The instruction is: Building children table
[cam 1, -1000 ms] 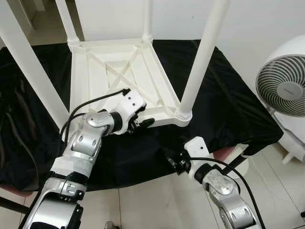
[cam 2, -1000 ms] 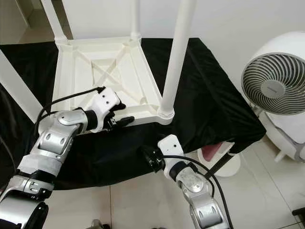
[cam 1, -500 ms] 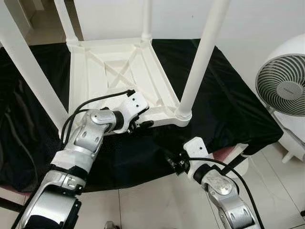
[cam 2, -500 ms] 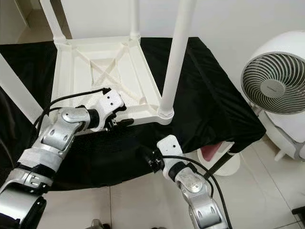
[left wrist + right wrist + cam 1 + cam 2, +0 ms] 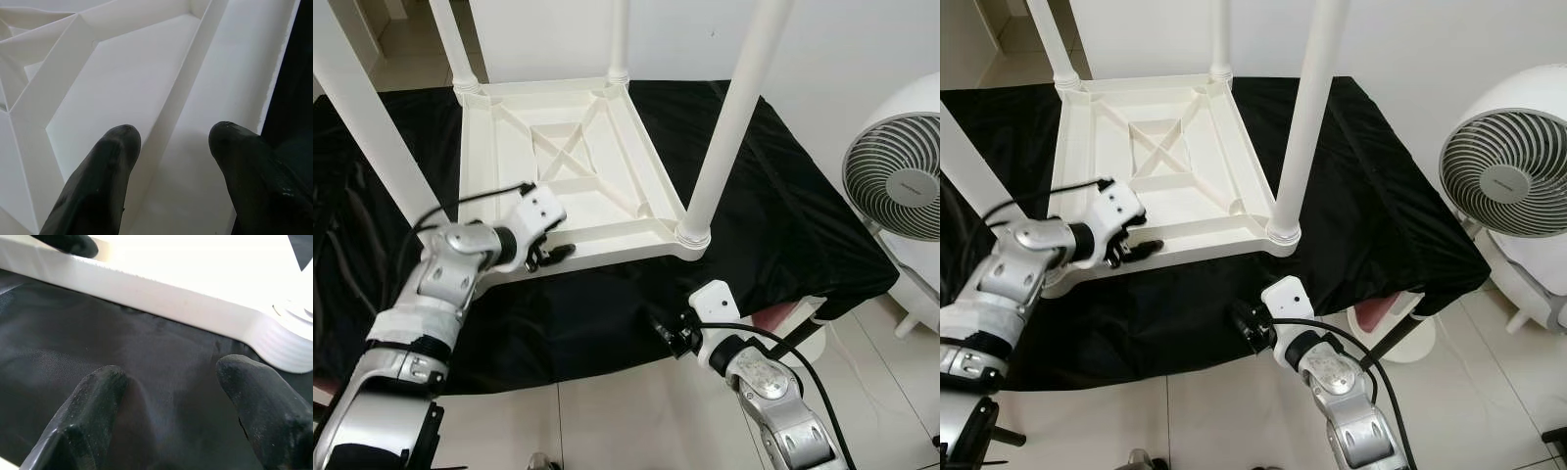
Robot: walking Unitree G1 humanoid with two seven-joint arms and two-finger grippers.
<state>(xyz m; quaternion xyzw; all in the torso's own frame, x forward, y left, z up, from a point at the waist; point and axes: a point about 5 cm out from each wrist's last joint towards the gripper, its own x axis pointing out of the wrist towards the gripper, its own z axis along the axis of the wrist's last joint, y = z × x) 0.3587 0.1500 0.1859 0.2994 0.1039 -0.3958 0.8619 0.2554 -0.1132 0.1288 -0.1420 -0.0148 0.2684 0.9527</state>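
right gripper nearest the camera, low over the front edge of the black cloth covering the desk; fingers spread apart, holding nothing, hovering just above the cloth; in the right wrist view the near rim of the white children table runs across ahead of the fingers, with a round leg socket at one end; gripper is apart from the table, not touching it

left gripper next out, at the near rim of the table, toward its near-left corner; fingers apart, one either side of a rib just inside the outer rim in the left wrist view; fingertips sit on or just over the plastic, cannot tell if they touch; not clamped on anything

table lies upside down on the black cloth, underside up, cross-braced ribs showing; legs stick upward; near-right leg seated in its corner socket, just beyond the right gripper; near-left leg rises at the left, above the left arm; far-left leg and far-right leg stand at the back corners

white fan off to the right of the desk, beside the cloth edge, grille facing the camera; a red-rimmed thing peeks out under the cloth at the near-right corner, too hidden to identify; pale tiled floor below the desk front; white wall behind
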